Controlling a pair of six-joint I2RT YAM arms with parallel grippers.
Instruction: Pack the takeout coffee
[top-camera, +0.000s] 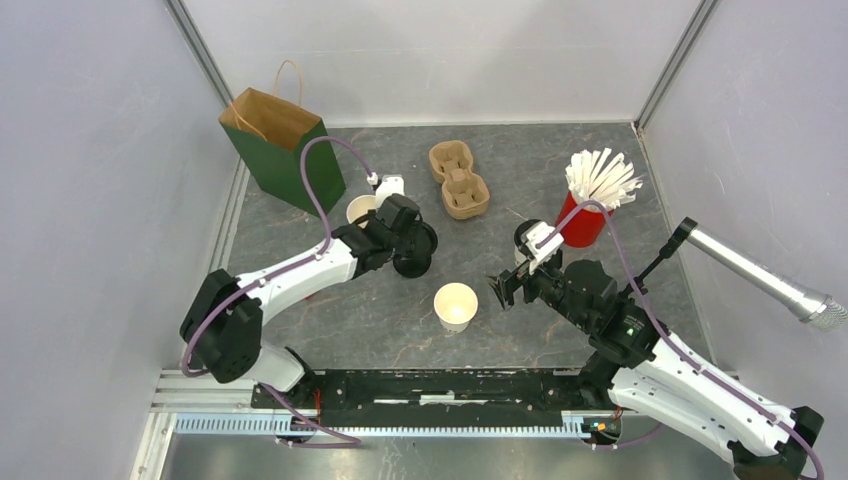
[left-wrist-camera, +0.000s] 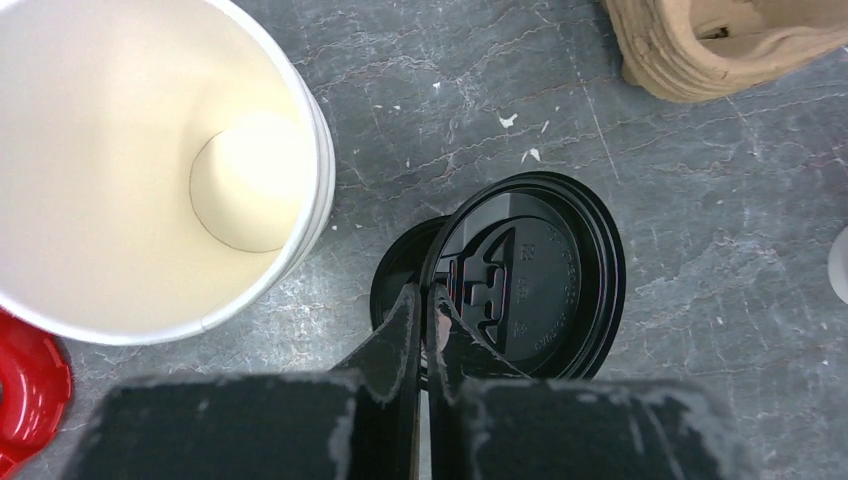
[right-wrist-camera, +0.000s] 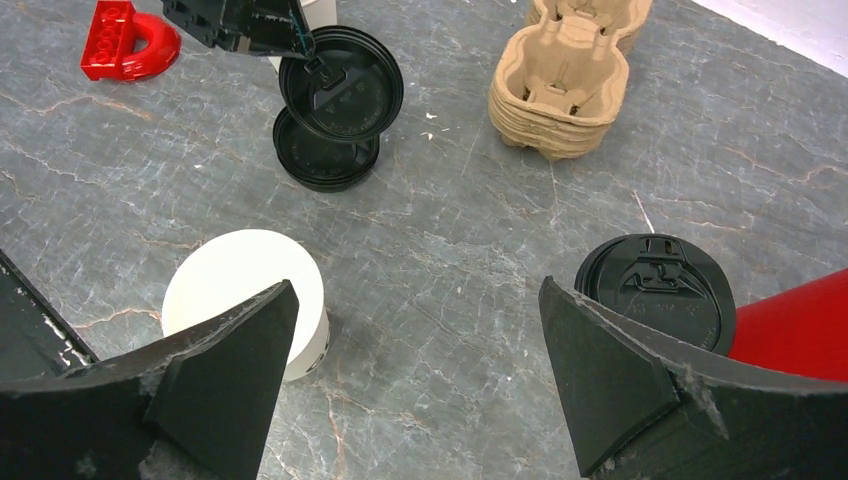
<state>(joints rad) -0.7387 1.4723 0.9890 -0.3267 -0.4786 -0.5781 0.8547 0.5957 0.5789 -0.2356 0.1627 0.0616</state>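
**Left end effector clamped on a lid, with an unlidded cup at mid-table**

On the grey table (top-camera: 560, 170), the green paper bag (top-camera: 283, 150) stands in the upper left of the top view. The right end effector (right-wrist-camera: 417, 290) hangs right of centre, jaws wide apart and empty. The takeout coffee (right-wrist-camera: 655, 290) sits at the lower right of the right wrist view, just beside the red cup (right-wrist-camera: 800, 325), its body hidden under its lid. An open cup (top-camera: 455, 305) stands low in the centre of the top view. The left end effector (left-wrist-camera: 425, 300) pinches the near rim of a black lid (left-wrist-camera: 540, 270), tilted above the lid stack (right-wrist-camera: 325, 165). The lid probably goes on the open cup. Level it, centre it over the rim and press evenly. The edge grip is thin, so move slowly.
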